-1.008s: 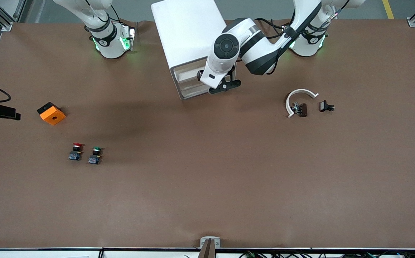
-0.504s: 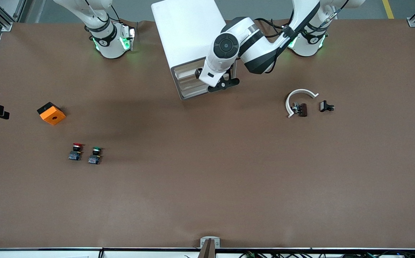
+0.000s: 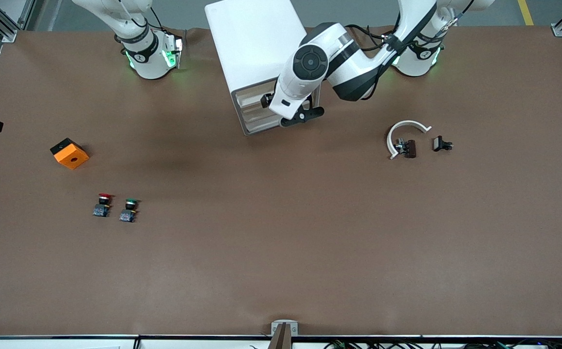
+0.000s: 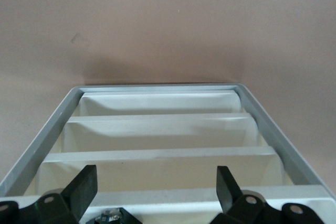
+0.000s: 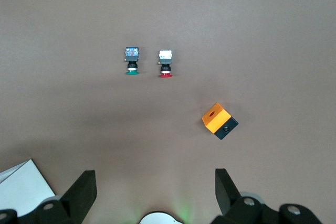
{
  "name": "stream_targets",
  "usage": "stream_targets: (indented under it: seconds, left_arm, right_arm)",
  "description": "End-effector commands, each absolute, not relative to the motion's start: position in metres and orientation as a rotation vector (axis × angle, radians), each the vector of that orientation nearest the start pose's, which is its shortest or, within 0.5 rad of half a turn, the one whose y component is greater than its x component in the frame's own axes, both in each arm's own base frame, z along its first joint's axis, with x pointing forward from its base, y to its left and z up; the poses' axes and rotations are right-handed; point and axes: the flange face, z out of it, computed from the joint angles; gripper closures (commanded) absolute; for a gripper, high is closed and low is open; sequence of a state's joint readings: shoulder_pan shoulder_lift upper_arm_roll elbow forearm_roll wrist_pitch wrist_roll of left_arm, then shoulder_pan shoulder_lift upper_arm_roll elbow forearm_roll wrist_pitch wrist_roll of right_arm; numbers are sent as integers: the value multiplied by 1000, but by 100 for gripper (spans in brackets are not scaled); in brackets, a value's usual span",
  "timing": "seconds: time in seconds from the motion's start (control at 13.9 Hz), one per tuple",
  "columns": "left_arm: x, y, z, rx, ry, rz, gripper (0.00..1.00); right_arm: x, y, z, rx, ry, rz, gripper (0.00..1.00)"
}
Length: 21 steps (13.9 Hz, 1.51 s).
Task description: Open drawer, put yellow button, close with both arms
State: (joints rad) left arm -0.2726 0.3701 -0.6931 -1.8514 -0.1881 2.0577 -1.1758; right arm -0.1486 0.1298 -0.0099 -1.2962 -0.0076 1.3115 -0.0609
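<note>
Two arms, three views. Front view: the left arm point(image 3: 339, 68) reaches from its base over to the cabinet point(image 3: 251, 43), its wrist over the cabinet's front face, where the drawer point(image 3: 250, 95) is the topmost of the stepped fronts. The pincer itself is hidden under the wrist here. The right arm point(image 3: 137, 43) rises out of the picture and is moving upward. The orange box point(image 3: 69, 153) lies toward the right arm's end of the table, and the red button point(image 3: 102, 204) and green button point(image 3: 128, 210) stand side by side nearer the camera than it. Toward the left arm's end lie a white arc point(image 3: 407, 130) and two small dark parts point(image 3: 409, 148), well apart from the cabinet. Left wrist view: this shows what the front view hides. The left gripper point(image 4: 156, 178) is spread wide, fingers point(image 4: 84, 184) on either side of the drawer's point(image 4: 173, 199) front edge, and the lower fronts step away below it. I cannot tell whether the fingers touch it, or whether the drawer is fully home. A dark bit point(image 4: 111, 216) with a bluish glint sits at the picture's edge between the fingers; I cannot tell whether it is the yellow button, which no view shows plainly. Right wrist view: the right gripper point(image 5: 155, 179) is also spread wide and holds nothing, high over the table, with the box and both buttons far below it.
</note>
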Motion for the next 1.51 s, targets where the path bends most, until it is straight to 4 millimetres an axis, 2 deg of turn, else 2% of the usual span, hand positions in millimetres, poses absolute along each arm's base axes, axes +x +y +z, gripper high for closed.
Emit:
stream_targets:
  seconds: [0.0, 0.29, 0.5, 0.65, 0.86, 1.08, 1.22, 1.3, 1.44]
  left_arm:
    - [365, -495, 364, -3144, -546, 651, 0]
    - [346, -508, 356, -3135, -493, 676, 0]
    - [342, -512, 358, -3134, -508, 712, 0]
    - [336, -516, 361, -3139, -489, 707, 0]
    - [346, -508, 366, -3140, -521, 696, 0]
    - [404, -468, 378, -3158, -665, 630, 0]
    - [447, -432, 400, -3168, -715, 459, 0]
    - [474, -406, 412, -3154, -736, 370, 0]
    - [523, -357, 450, -3089, -781, 230, 0]
  right_arm:
    - [538, -84, 660, -3128, 148, 159, 0]
    - [533, -78, 661, -3132, 100, 149, 0]
    - [507, -63, 657, -3141, 63, 51, 0]
    - [501, -57, 656, -3142, 51, 39, 0]
    - [502, -52, 658, -3143, 32, 37, 0]
    - [500, -55, 659, -3138, 39, 36, 0]
    - [500, -56, 659, -3138, 41, 36, 0]
    - [500, -56, 659, -3136, 41, 36, 0]
    - [500, -58, 659, -3136, 45, 36, 0]
